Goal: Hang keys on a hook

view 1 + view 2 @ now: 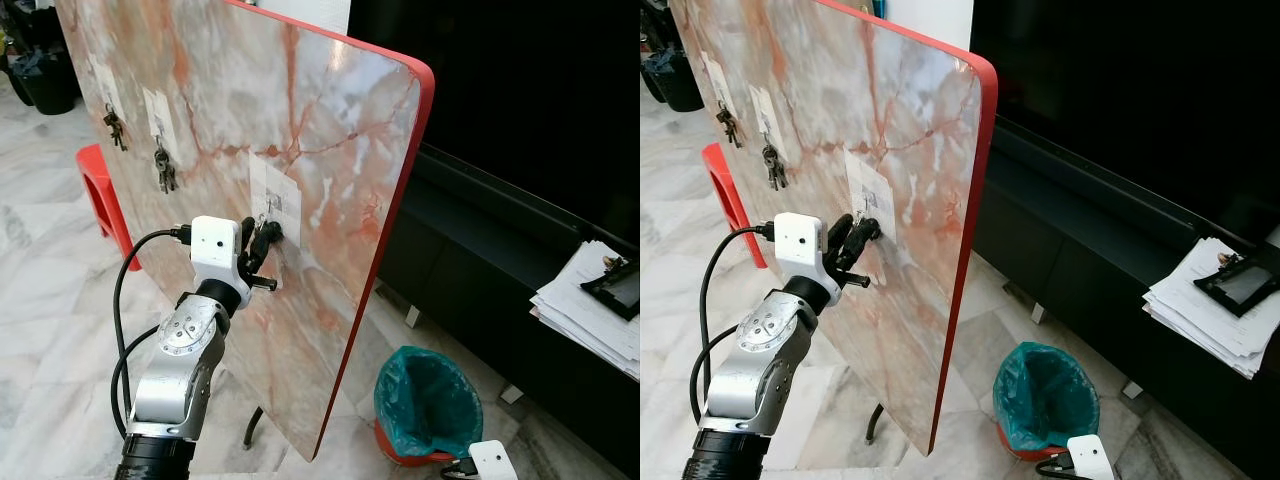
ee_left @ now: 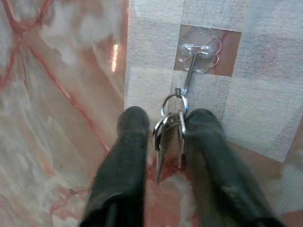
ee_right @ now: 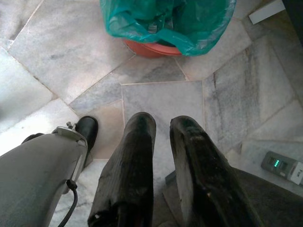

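Against the tilted marble board (image 1: 330, 180), left end effector (image 2: 163, 125) parted with fingers either side of the keys (image 2: 166, 142), not clamped. Keys hanging from the clear hook (image 2: 196, 54), long axis down the board, tips pointing downward. Right end effector (image 3: 163, 125) idle over floor, slightly apart, empty.

Marble floor (image 1: 40, 290), dark cabinet (image 1: 500, 300)

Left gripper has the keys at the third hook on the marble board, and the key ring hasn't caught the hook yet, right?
Not quite: the left wrist view shows the key ring already looped on the hook. The left gripper is there at the board, fingers either side of the keys.
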Robot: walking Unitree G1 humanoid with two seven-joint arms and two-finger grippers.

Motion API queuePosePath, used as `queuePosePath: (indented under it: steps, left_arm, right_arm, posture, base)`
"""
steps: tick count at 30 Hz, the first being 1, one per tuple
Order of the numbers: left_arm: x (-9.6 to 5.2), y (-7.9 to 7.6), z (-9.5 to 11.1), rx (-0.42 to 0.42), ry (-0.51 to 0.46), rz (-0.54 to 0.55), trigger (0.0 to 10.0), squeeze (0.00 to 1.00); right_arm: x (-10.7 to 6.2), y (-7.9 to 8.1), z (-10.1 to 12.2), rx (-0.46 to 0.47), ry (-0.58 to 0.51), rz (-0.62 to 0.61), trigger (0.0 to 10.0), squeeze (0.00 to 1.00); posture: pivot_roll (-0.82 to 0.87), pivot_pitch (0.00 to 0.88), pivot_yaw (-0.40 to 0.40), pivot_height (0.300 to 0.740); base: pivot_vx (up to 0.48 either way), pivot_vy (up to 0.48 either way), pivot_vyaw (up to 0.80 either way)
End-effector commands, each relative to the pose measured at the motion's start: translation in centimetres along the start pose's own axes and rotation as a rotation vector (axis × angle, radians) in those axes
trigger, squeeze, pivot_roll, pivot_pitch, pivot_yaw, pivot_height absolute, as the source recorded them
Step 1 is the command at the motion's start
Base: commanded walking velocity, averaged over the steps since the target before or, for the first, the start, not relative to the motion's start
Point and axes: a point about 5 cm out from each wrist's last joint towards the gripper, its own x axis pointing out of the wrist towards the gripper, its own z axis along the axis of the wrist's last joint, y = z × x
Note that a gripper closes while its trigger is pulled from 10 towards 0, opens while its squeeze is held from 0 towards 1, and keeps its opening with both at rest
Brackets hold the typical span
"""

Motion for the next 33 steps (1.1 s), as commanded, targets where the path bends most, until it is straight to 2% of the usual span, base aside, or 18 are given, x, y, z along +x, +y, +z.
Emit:
queuePosePath:
  steps: [1, 10, 17, 19, 20, 21, 25, 27, 28, 29, 31, 32, 33]
  left_arm:
    - [-0.2, -0.3, -0.3, -0.004, 0.017, -0.015, 10.0, 0.68]
    - [-0.8, -0.2, 0.7, -0.020, -0.054, -0.011, 10.0, 0.67]
    - [-2.3, -0.9, 0.3, -0.033, -0.042, -0.103, 10.0, 0.66]
    - [-3.5, -1.2, 0.0, -0.032, -0.027, -0.152, 10.0, 0.53]
    - [-3.9, -1.3, -0.2, -0.031, -0.016, -0.166, 10.0, 0.36]
    - [-4.8, -1.3, -0.6, -0.024, 0.018, -0.186, 10.0, 0.00]
    - [-6.0, -1.0, -1.4, -0.019, 0.075, -0.197, 10.0, 0.00]
    - [-7.6, -0.4, -3.3, 0.007, 0.205, -0.196, 10.0, 0.00]
    - [-9.3, 0.6, -5.0, 0.011, 0.291, -0.162, 10.0, 0.00]
    - [-9.3, 0.6, -5.0, 0.011, 0.291, -0.162, 10.0, 0.00]
    - [-11.4, 2.8, -6.9, -0.034, 0.361, -0.028, 10.0, 0.00]
    - [-11.8, 3.2, -7.4, -0.031, 0.382, -0.007, 10.0, 0.00]
    - [-13.0, 4.4, -8.8, -0.013, 0.458, 0.060, 10.0, 0.00]
  right_arm:
    - [0.0, -0.3, 0.0, 0.007, 0.001, -0.009, 10.0, 0.00]
    - [0.0, -0.4, 0.0, 0.007, 0.001, -0.010, 10.0, 0.00]
    - [0.0, -0.4, 0.0, 0.004, 0.003, -0.010, 10.0, 0.00]
    - [-0.1, -0.4, 0.0, 0.004, 0.003, -0.010, 10.0, 0.00]
    - [-0.1, -0.4, 0.0, 0.004, 0.004, -0.010, 10.0, 0.00]
    - [-0.1, -0.4, -0.1, 0.005, 0.005, -0.011, 10.0, 0.00]
    - [-0.1, -0.4, -0.1, 0.004, 0.006, -0.011, 10.0, 0.00]
    - [-0.1, -0.4, -0.1, 0.004, 0.008, -0.011, 10.0, 0.00]
    - [-0.1, -0.4, -0.1, 0.005, 0.009, -0.011, 10.0, 0.00]
    - [-0.1, -0.4, -0.1, 0.005, 0.009, -0.011, 10.0, 0.00]
    - [-0.1, -0.3, -0.2, 0.013, 0.011, -0.014, 10.0, 0.00]
    - [-0.1, -0.3, -0.2, 0.018, 0.011, -0.016, 10.0, 0.00]
    - [-0.1, -0.3, -0.3, 0.026, 0.012, -0.020, 10.0, 0.00]
  posture:
    - [0.06, 0.000, -0.086, 0.740]
    - [0.07, 0.000, -0.086, 0.740]
    - [0.07, 0.000, -0.086, 0.740]
    - [0.07, 0.000, -0.085, 0.740]
    - [0.07, 0.000, -0.084, 0.740]
    - [0.07, 0.000, -0.082, 0.740]
    - [0.08, 0.000, -0.082, 0.740]
    - [0.08, 0.000, -0.081, 0.740]
    - [0.09, 0.000, -0.078, 0.740]
    - [0.09, 0.000, -0.078, 0.740]
    - [0.10, 0.000, -0.080, 0.740]
    - [0.10, 0.000, -0.080, 0.740]
    - [0.10, 0.000, -0.080, 0.740]
  base:
    - [0.000, 0.000, 0.00]
    - [0.000, 0.000, 0.00]
    - [0.000, 0.000, 0.00]
    - [0.000, 0.000, 0.00]
    - [0.000, 0.000, 0.00]
    - [0.000, 0.000, 0.00]
    - [0.000, 0.000, 0.00]
    - [0.000, 0.000, 0.00]
    - [0.000, 0.000, 0.00]
    - [0.000, 0.000, 0.00]
    - [0.000, 0.000, 0.00]
    - [0.000, 0.000, 0.00]
    - [0.000, 0.000, 0.00]
